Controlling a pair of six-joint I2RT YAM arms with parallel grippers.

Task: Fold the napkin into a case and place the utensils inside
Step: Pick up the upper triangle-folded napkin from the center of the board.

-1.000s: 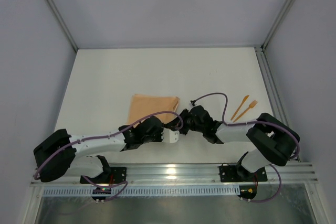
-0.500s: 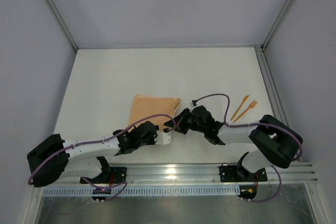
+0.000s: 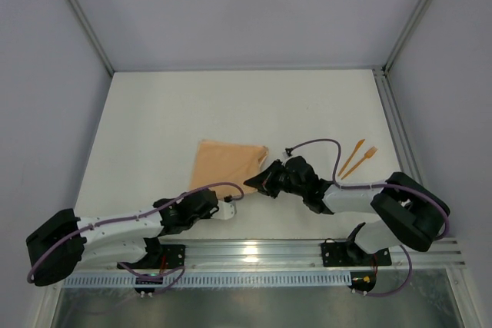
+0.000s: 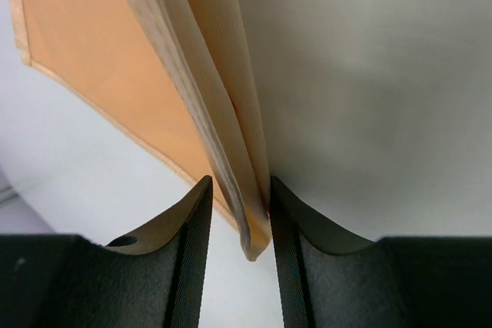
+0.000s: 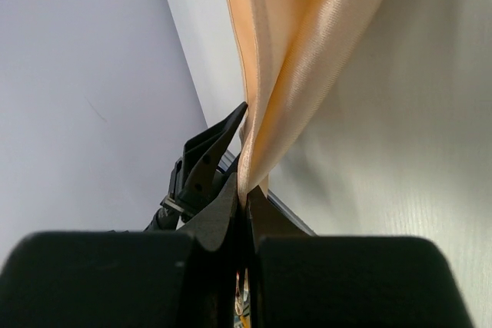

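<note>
Napkin (image 3: 227,165) at an intermediate fold, seen from above and from both wrists. The white desk (image 3: 192,105) carries everything. The peach-orange cloth lies a little toward 7 o'clock from the desk's centre, as a broad, slightly skewed rectangle. The left wrist view shows several layers stacked at its edge, so at least one fold appears to be made. The outline is too wide for a narrow pouch, and no layered diagonal edges can be seen, so further folds are judged to remain.

The right gripper (image 5: 244,193) is clenched on the napkin. Its fingers are pressed together with the sheeny cloth pinched between them, and from above the corner at the cloth's 4 o'clock looks lifted off the desk. The left gripper (image 4: 241,186) sits at the cloth's 6 o'clock edge with its jaws apart. The layered edge passes between them, against one finger and with a gap at the other, so it reads as released rather than grasping.

The utensils (image 3: 356,157) are two slim bright-orange pieces, one with fork tines. They lie side by side on the bare desk at 3 o'clock from the napkin, well apart from it and from both grippers. Loading them is judged not yet begun.
</note>
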